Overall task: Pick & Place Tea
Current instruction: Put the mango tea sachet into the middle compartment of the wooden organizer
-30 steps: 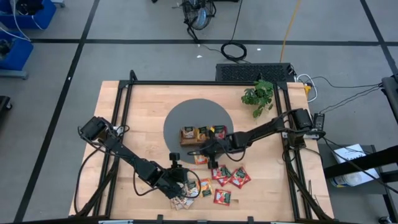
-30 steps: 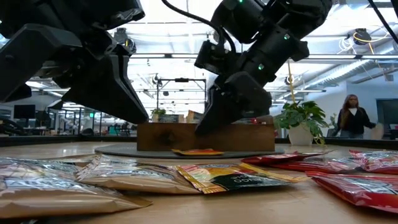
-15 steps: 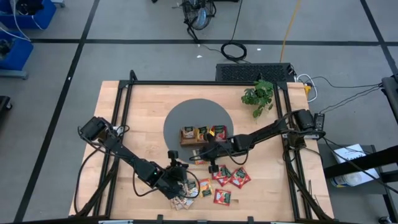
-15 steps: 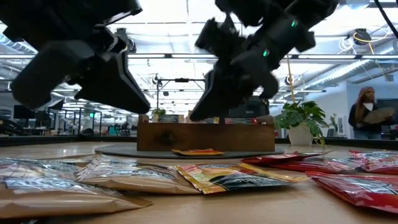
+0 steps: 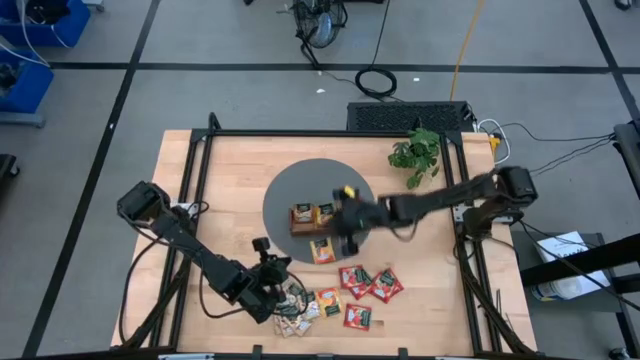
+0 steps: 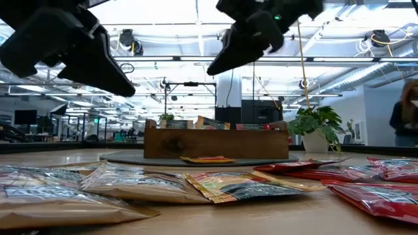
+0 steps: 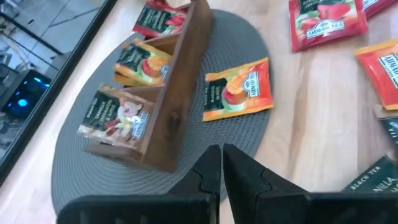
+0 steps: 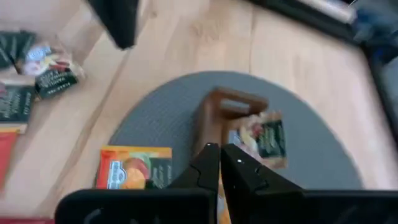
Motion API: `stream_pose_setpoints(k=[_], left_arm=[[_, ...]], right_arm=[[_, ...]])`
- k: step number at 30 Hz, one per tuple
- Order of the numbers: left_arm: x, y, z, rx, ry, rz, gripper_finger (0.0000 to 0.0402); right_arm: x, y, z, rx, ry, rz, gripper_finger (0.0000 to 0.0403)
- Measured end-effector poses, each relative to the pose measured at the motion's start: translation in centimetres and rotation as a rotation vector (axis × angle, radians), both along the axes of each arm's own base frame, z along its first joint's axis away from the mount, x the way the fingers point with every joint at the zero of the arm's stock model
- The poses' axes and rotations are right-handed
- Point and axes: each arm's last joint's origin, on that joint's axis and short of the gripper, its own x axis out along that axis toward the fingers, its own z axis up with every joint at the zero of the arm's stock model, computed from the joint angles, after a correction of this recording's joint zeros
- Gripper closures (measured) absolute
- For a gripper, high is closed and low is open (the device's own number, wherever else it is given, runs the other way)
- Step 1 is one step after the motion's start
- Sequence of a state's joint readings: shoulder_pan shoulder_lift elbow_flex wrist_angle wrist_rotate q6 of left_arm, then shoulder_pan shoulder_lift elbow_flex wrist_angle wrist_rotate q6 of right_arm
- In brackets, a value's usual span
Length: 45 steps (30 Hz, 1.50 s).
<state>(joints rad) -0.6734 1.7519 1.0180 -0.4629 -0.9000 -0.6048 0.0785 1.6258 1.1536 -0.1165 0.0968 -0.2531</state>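
The right gripper [image 5: 347, 222] is hovering clenched and empty above the tray [image 5: 325, 222]; an orange sachet [image 5: 322, 250] is lying just beside it.

Both pincers shut — left pincer [image 5: 285, 297] low, right pincer [image 5: 345, 222] raised mid-table.

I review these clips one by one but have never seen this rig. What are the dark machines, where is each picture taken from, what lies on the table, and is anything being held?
Two dark robot arms work at a wooden table. One picture looks straight down, one looks level across the tabletop, and one comes from each wrist. On a round grey mat stands a wooden tray with tea sachets in its compartments; an orange sachet lies on the mat beside it. More red, orange and dark sachets lie loose near the table's front edge. The left gripper hangs above those, the right gripper above the tray. Both are shut and hold nothing.
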Motion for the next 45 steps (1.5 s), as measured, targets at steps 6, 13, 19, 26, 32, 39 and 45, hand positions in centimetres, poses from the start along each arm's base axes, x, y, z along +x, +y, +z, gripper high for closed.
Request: stream_pose_setpoints(k=[6, 13, 19, 26, 32, 39, 45], left_arm=[[-0.1, -0.1, 0.0, 0.002, 0.013, -0.01, 0.0376], [-0.5, -0.6, -0.1, 0.015, 0.035, -0.053, 0.0376], [-0.1, -0.1, -0.1, 0.022, 0.043, -0.047, 0.0376], [0.7, 0.9, -0.1, 0.001, 0.034, -0.001, 0.0376], [1.2, 1.4, 0.0, -0.028, 0.008, 0.031, 0.0376], [1.4, 1.4, 0.0, -0.064, 0.014, 0.019, 0.0376], [1.4, 1.3, 0.0, -0.062, 0.016, 0.016, 0.0376]], right_arm=[[0.4, -4.9, 0.4, 0.038, 0.1, 0.057, 0.0354], [1.4, -5.8, -1.5, 0.101, 0.1, 0.159, 0.0295], [2.4, -6.2, -2.7, 0.016, 0.086, 0.126, 0.0265], [2.7, -7.0, -4.7, -0.002, 0.135, 0.134, 0.0265], [2.7, -8.2, -5.3, -0.042, 0.159, 0.051, 0.0267], [2.7, -8.4, -5.3, -0.003, 0.153, 0.039, 0.0272], [2.9, -8.5, -5.0, -0.006, 0.115, 0.035, 0.0279]])
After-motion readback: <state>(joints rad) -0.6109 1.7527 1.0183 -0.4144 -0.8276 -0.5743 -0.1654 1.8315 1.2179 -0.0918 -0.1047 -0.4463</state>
